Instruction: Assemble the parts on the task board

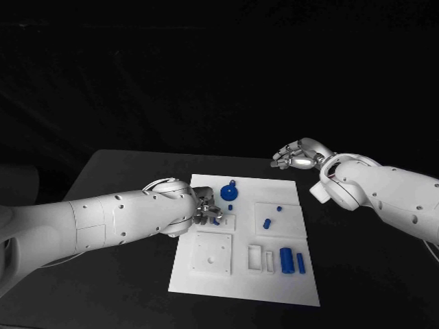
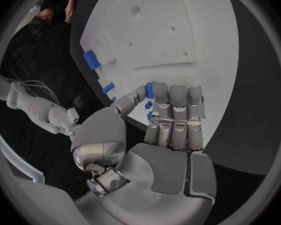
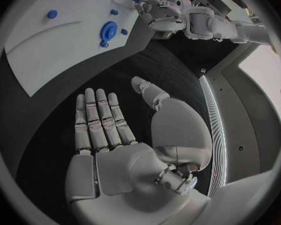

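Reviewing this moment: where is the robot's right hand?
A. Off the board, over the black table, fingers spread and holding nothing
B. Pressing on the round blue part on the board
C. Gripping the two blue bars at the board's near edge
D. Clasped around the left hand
A: the right hand lies over the black table beside the task board, fingers apart and holding nothing.

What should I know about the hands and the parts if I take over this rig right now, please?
Left hand: over the task board, pinching a small blue part between thumb and finger.
Right hand: open, holding nothing, above the black table beyond the board's far right corner.
Blue disc-shaped part lies near the board's far edge; a small blue peg sits mid-board; two long blue parts lie near the right edge.
Done: one part picked up. Left: place it and assemble the rest.
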